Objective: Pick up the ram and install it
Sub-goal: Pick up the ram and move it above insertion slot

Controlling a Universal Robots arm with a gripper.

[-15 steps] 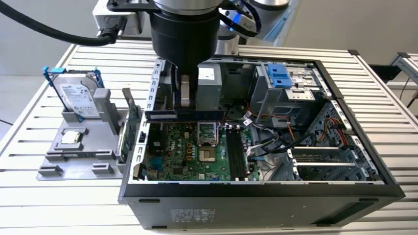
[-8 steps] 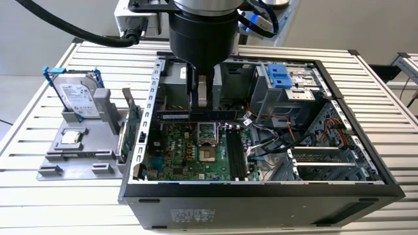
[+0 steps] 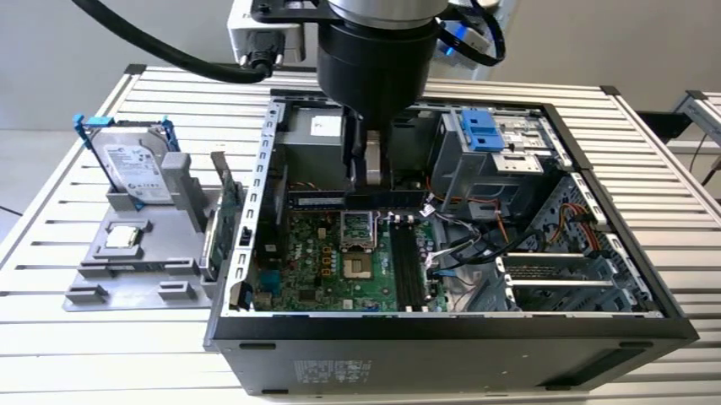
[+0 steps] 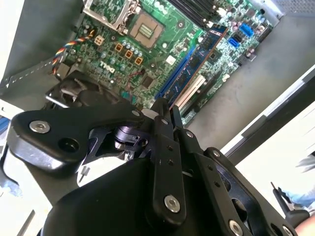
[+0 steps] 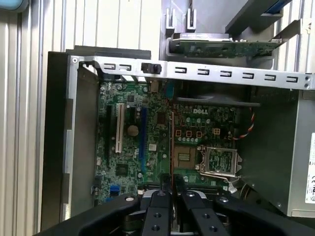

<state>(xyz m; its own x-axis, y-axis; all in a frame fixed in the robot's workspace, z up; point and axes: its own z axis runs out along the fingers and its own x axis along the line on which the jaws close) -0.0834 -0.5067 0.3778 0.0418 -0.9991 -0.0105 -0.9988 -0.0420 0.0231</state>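
Dark blue-green ram [image 4: 204, 51] clamped near the middle in hand [image 4: 165, 105], held just above green board [image 4: 162, 46] inside open case [image 3: 451, 337]. Pickup done, install in hand. Seems crosswise to black slots [image 3: 406, 266]; seating calls for turning, aligning, straight press.

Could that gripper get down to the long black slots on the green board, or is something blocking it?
Probably yes. The case is open on top, and the gripper, shut on the ram, hangs over the board with nothing above the black slots. Loose cables lie just beside them.
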